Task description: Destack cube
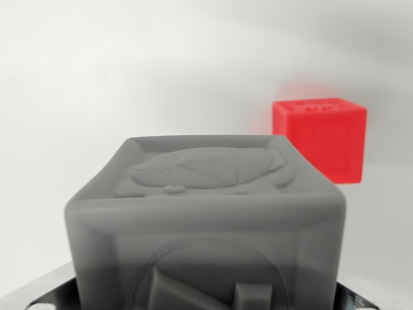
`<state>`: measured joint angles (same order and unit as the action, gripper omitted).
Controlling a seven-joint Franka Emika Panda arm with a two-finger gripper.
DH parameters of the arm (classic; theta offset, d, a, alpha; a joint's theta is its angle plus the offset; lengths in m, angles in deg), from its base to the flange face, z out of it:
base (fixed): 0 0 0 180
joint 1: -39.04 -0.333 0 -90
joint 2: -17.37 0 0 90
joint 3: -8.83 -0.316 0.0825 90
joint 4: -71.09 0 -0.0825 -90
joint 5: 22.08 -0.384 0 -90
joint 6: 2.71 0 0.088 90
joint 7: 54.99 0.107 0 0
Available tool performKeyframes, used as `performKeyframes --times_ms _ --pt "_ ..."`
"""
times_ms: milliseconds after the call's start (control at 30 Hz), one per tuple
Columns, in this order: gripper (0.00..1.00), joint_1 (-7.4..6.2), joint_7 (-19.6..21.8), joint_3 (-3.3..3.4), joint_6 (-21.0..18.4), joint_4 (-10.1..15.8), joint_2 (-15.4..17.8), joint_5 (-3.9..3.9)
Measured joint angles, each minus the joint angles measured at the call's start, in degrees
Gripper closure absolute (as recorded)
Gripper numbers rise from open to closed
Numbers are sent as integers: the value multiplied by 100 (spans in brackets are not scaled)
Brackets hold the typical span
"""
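One matte grey plastic cube (205, 219) with a raised relief on its top face fills the lower middle of the wrist view, close to the camera. One glossy red plastic cube (321, 137) sits apart behind it, toward the wrist view's right, on the white surface (97, 84). Dark gripper parts (39, 294) show at the bottom corners; they clamp the grey cube.

Grey cube (206, 219) blurred, its base cut off below.
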<state>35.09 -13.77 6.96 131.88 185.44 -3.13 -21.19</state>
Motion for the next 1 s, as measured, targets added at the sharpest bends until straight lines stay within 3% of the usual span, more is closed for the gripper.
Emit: performKeyframes --times_ms 1000 --pt "100 -558 837 -9 126 109 -10 0"
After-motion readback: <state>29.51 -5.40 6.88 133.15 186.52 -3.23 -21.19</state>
